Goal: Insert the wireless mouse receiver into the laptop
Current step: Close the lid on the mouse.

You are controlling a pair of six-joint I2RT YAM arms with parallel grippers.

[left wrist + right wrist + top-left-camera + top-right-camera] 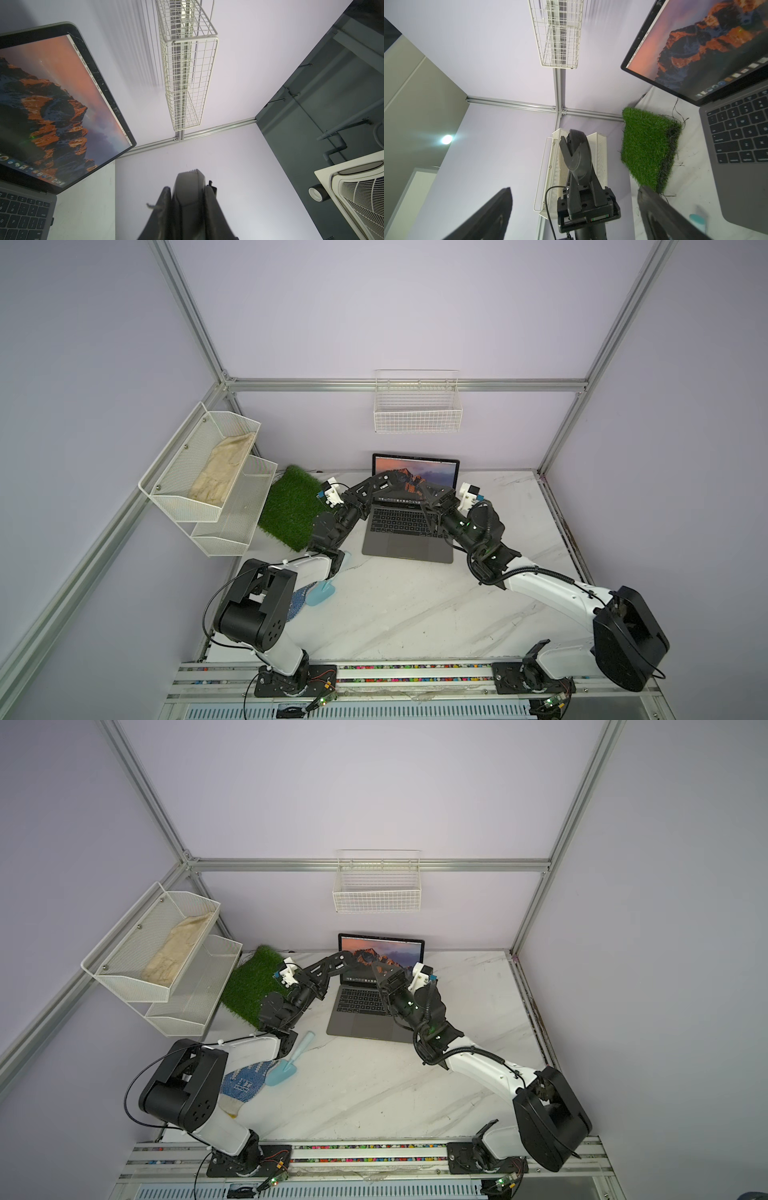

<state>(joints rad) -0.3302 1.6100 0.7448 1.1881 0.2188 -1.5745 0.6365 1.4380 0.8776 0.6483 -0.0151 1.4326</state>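
While both arms hang over the open laptop (405, 545), the receiver (52, 221) looks plugged in.
Seen from the left wrist, a tiny dark stub juts from the laptop's side edge by the keyboard (401, 520), on the right arm's side (small and dim, so probably the receiver, not certainly). The left gripper (189, 178) stands in front of the lit screen (440, 472), fingers closed on a dark object held between them. The right gripper (424, 506) hangs over the keyboard, jaws spread wide and empty. A green grass mat (291, 506) lies beside the laptop on the white table (415, 614).
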